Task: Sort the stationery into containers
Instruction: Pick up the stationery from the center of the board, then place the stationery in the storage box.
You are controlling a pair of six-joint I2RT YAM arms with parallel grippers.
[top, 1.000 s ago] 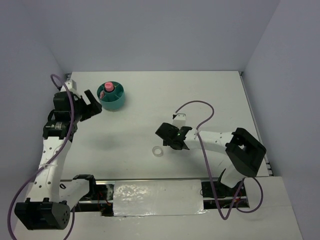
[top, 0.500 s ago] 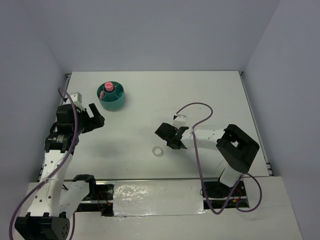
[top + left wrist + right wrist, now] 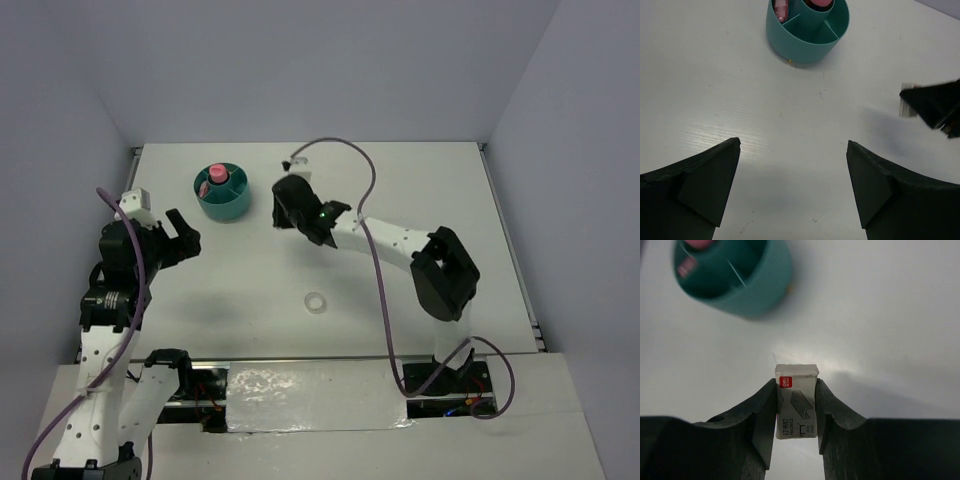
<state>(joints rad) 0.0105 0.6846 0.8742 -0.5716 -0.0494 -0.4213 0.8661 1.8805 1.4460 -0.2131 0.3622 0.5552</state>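
1. The white table (image 3: 420,190) is seen from above, with both arm bases at its near edge.
2. The right arm (image 3: 400,243) is stretched far across toward the left of the table. The left arm (image 3: 105,300) is held over the table's left edge.
3. The teal organiser (image 3: 234,208) stands upright at the far left of the table, well apart from the near edge.
4. The left gripper (image 3: 792,142) is held spread wide with nothing between its fingers. It is pointed toward the organiser, from which it is well apart.
5. The right gripper (image 3: 796,385) is clamped on a small white box (image 3: 796,407). It is positioned just right of the organiser, near it but not touching.
6. The box is printed with a staple drawing and is held upright between the two fingers. It is held clear of the table.
7. The tape ring (image 3: 316,301) lies flat on the table's near middle, apart from both grippers.
8. A pink stick (image 3: 819,3) is seen in the organiser's central well. A second pink item (image 3: 781,10) is seen in an outer compartment beside it.
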